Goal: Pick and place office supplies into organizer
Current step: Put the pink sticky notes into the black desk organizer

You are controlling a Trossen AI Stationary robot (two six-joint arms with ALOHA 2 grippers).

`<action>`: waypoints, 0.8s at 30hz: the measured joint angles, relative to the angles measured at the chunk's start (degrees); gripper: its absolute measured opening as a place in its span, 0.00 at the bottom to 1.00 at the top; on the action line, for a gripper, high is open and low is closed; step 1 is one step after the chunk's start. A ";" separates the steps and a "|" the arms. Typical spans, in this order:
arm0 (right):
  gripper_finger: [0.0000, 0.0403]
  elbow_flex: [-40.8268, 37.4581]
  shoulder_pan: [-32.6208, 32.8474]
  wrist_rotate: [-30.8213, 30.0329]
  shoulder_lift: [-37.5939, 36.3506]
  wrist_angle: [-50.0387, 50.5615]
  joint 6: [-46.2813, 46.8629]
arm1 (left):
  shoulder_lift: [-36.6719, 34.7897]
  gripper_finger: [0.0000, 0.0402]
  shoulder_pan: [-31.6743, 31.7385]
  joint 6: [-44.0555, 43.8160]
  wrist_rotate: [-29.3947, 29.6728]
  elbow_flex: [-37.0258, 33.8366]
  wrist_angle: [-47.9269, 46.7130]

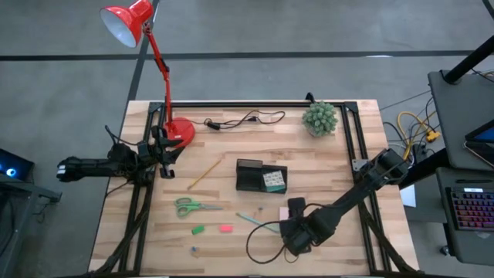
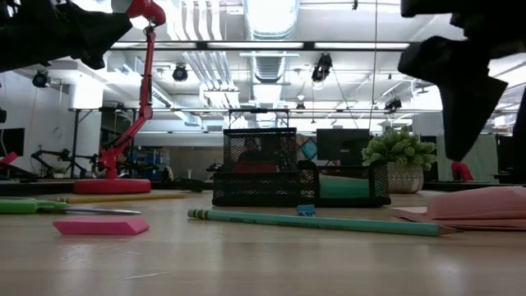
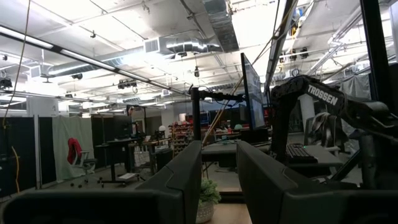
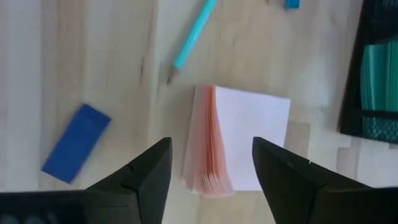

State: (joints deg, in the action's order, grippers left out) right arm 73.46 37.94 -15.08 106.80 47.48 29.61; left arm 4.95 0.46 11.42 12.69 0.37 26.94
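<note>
The pink sticky-note pad [image 4: 236,140] lies flat on the table, its pages fanned up along one edge. My right gripper [image 4: 211,149] hangs open just above it, pointing down, one finger on either side of the fanned edge, touching nothing. The teal pen [image 1: 251,218] and a blue piece [image 4: 74,143] lie close by. The black organizer [image 1: 251,176] stands mid-table with the green-white cube [image 1: 273,181] in it. Scissors [image 1: 193,206], the yellow pencil [image 1: 203,175], and green [image 1: 198,229] and red [image 1: 225,228] pieces lie left of it. My left gripper [image 3: 219,180] rests at the left edge, slightly open.
A red lamp's base [image 1: 181,131] stands at the far left and a small plant [image 1: 319,118] at the far right. A black cable [image 1: 258,239] loops out from my right arm above the table, and another [image 1: 243,120] lies along the far edge.
</note>
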 joint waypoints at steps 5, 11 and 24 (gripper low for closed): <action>0.53 -2.24 0.04 0.00 0.00 -0.40 0.00 | 0.00 0.22 -0.01 0.00 0.00 -0.01 0.00; 0.53 -4.45 0.02 0.00 0.00 -2.22 -0.03 | 0.01 0.22 0.01 0.00 0.00 0.00 0.00; 0.53 -8.00 -0.09 -0.02 0.00 -4.84 -0.04 | 0.00 0.22 0.01 0.00 0.00 0.00 0.00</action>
State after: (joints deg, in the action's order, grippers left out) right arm 65.45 37.85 -15.09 106.80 42.64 29.56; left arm 4.95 0.47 11.42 12.69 0.37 26.94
